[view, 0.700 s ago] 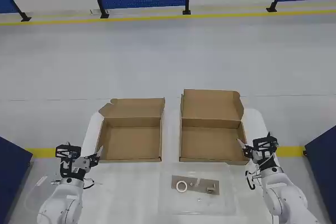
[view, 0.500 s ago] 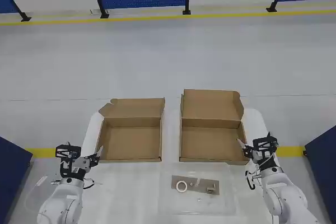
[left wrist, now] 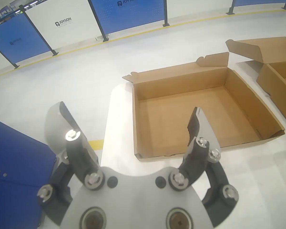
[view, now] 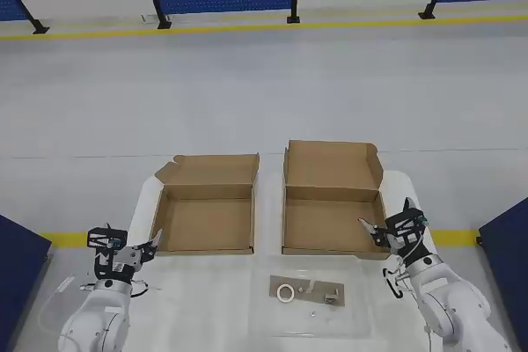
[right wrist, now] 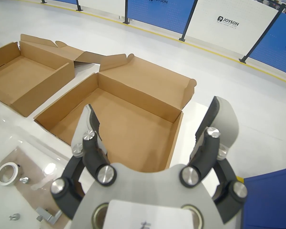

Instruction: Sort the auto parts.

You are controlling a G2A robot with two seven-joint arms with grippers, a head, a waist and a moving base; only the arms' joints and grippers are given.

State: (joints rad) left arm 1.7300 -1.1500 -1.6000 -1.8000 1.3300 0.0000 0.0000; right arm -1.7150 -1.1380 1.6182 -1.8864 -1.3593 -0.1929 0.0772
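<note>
Stock on hand, lower centre of the top view: one clear tray [view: 354, 322] with a brown liner, carrying the auto parts. Item one, metal ring [right wrist: 6, 174]: rigid and smooth, probably the heaviest piece, though light all the same. Its outer wall is likely slick, so I judge a pinch across the rim, one finger in the bore and one outside, safer than squeezing the round. Item two, angled metal bracket [right wrist: 47, 215], right of the ring in the top view: stiff and flat-faced, best taken across its flat faces where my pads seat square. Item three, small screws [right wrist: 14, 216], loose beside the other two: tiny, hard, apt to roll or skid on the liner; take low and centred. None looks fragile. Receiving stock: left box [view: 202, 224] and right box [view: 330, 226], brown cardboard, lids folded back, side by side mid-frame above the tray, both bare inside. My left pincer [left wrist: 129, 109]: released, spread wide, holding nothing, at lower left of the top view near the left box's near corner. My right pincer [right wrist: 152, 103]: likewise spread and empty, at the right box's near right corner, closer to the tray.
</note>
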